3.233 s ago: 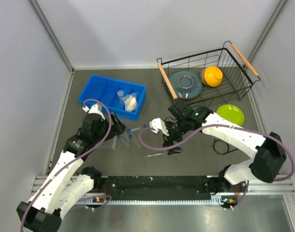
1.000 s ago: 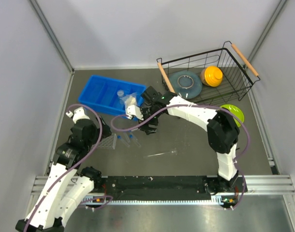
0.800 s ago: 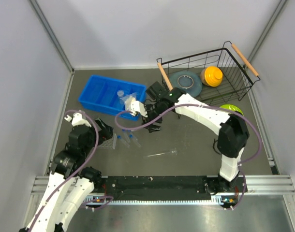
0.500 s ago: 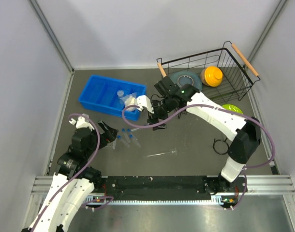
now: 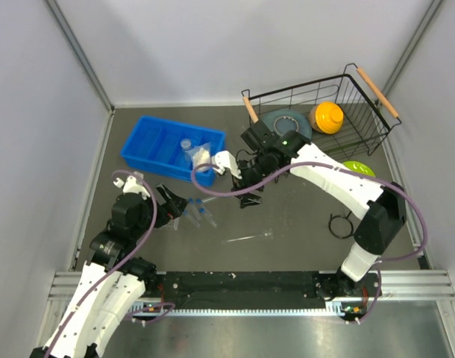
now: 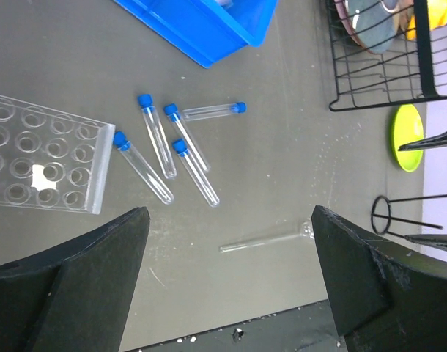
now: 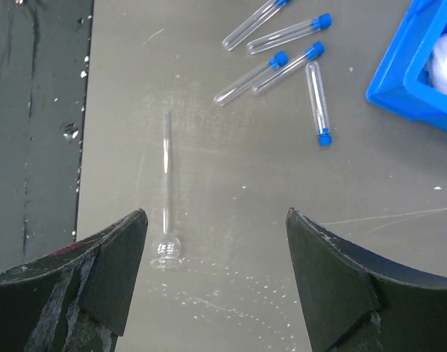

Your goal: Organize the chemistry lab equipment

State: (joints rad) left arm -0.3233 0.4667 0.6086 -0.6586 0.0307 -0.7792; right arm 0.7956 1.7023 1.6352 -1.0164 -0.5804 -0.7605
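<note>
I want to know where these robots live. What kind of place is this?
Probably a robot practice bench set up like a tiny chemistry lab: blue-capped test tubes lie beside a clear tube rack on a grey table, with plain walls around.

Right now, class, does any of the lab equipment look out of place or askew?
Yes. Five blue-capped test tubes lie scattered flat on the table beside the clear rack, not standing in it. A thin glass rod also lies loose nearer the front edge.
</note>
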